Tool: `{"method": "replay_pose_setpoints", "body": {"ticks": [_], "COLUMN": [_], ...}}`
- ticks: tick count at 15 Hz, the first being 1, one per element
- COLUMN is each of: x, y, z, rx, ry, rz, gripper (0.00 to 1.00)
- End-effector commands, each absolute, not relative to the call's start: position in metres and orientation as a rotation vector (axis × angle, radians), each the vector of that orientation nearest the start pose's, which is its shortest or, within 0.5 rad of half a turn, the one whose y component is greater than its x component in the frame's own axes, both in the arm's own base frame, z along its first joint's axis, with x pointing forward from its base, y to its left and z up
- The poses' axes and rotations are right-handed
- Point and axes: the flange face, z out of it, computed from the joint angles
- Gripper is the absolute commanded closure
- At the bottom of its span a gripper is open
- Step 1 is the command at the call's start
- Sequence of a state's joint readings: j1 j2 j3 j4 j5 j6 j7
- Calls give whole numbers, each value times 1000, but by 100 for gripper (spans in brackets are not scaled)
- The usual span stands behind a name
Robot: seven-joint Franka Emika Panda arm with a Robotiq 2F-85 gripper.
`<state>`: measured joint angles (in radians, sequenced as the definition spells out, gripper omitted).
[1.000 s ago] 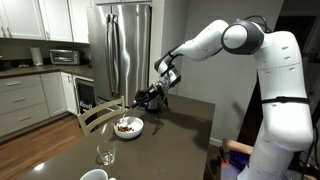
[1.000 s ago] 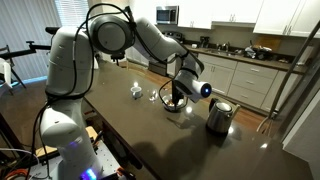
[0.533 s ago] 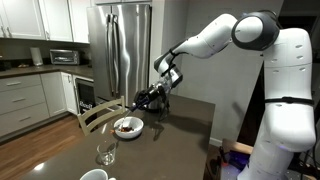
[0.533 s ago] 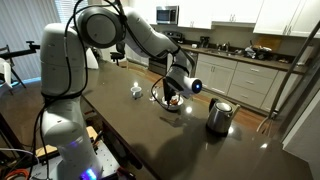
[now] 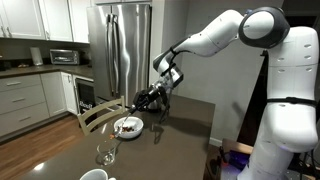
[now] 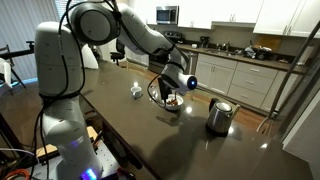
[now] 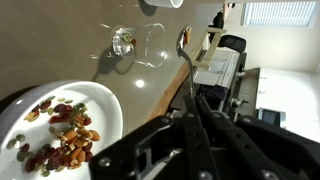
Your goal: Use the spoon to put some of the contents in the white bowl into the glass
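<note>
Two dark fingers of the gripper [image 7: 197,108] are clamped together on the handle of the spoon [image 7: 186,55], whose scoop points away toward twelve o'clock in the wrist view, over the dark table [image 7: 50,40]. The white bowl [image 7: 103,98] with the contents [image 7: 62,138] lies at nine o'clock of the hand, and the glass [image 7: 135,45] stands farther off at eleven o'clock, apart from the bowl. In an exterior view the arm [image 5: 205,38] reaches down from a high shoulder, its hand low beside the bowl.
</note>
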<state>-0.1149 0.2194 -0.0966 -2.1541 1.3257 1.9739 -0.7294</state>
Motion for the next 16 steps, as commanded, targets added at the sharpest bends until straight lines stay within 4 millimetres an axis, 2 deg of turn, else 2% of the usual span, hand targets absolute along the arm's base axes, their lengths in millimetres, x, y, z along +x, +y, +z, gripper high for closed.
{"method": "replay_pose_setpoints", "body": {"ticks": [1, 7, 16], "x": [549, 560, 572], "y": [-41, -25, -31], "z": [307, 305, 307], "rx": [-2093, -2199, -2219], "ry": [290, 256, 266], "rz": [-236, -260, -291], "gripper": [95, 95, 95]}}
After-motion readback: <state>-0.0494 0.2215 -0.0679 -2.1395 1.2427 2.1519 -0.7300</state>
